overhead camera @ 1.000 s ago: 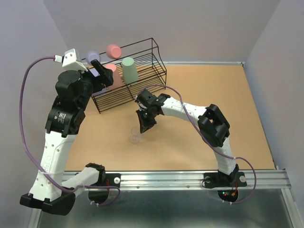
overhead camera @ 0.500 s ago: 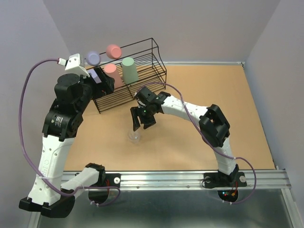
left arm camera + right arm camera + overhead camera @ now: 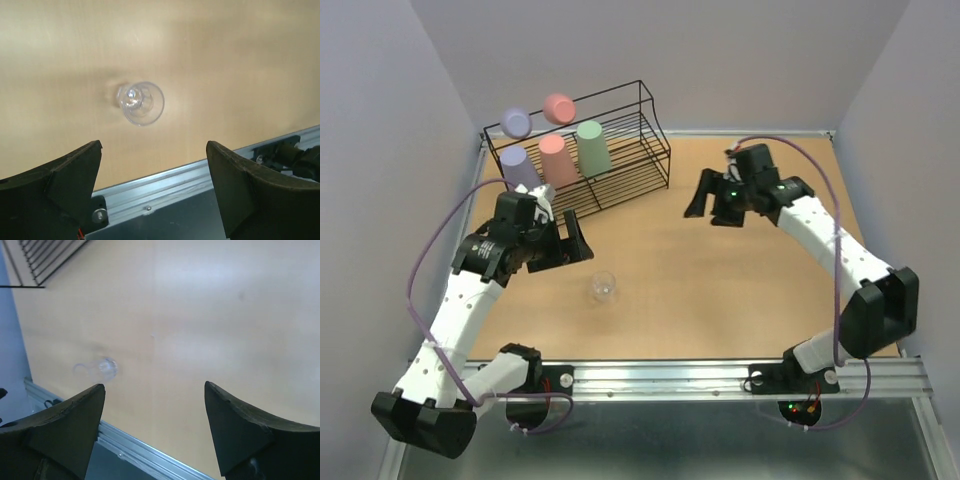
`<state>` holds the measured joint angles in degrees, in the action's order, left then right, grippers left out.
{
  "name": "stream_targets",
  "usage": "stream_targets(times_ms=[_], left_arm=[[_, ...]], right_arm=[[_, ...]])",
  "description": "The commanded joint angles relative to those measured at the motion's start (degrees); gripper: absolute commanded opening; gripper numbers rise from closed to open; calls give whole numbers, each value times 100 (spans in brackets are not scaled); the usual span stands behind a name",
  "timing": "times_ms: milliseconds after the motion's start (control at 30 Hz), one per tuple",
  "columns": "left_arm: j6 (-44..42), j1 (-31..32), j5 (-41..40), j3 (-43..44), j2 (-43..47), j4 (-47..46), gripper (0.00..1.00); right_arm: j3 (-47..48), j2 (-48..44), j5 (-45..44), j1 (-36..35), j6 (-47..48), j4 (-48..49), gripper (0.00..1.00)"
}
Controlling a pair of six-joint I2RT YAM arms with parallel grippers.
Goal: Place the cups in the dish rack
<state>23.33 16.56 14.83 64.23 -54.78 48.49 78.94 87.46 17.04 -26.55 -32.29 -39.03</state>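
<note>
Dish rack at the far left of the table, and it's carrying five tumblers. Up on the top bars sits the upper lavender cup, and just to its right the upper pink cup. Down on the lower tier there are three in a row: lower lavender cup, lower pink cup and green cup, side by side, with the green one at the right end of the line.

One cup is left out. The clear cup stands alone on the bare wood, out in front of the rack and apart from it, with nothing touching it.

The left gripper hangs over the table between the rack and the clear cup, near the cup but not on it. Its jaws are spread wide with nothing between them. In the left wrist view, the clear cup shows past the two dark fingers, sitting roughly in line with the gap and clear of both. The aluminium rail runs across below it.

Over on the other side, the right gripper is up above the middle of the table, to the right of the rack and well apart from the clear cup. It is wide open too, and empty. Its wrist view looks down on plain wood between the fingers, with the clear cup small and blurred off to the left and a corner of the rack's bars at top left
</note>
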Motion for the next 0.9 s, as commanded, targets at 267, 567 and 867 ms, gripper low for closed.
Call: stream_targets(times_ms=[267,567,867], left_arm=[[1015,515,-348,-1298,82,-621,91],[1095,823,-1316,-2045,-656,-1517,80],[1086,858,-1413,-2257,-981,-2080,68]], right_arm=[[-2417,-1626,537,475,-339,281,86],[-2576,-1987,599,475,-400,273,86],[-2532,-1873,687,475,-515,273,85]])
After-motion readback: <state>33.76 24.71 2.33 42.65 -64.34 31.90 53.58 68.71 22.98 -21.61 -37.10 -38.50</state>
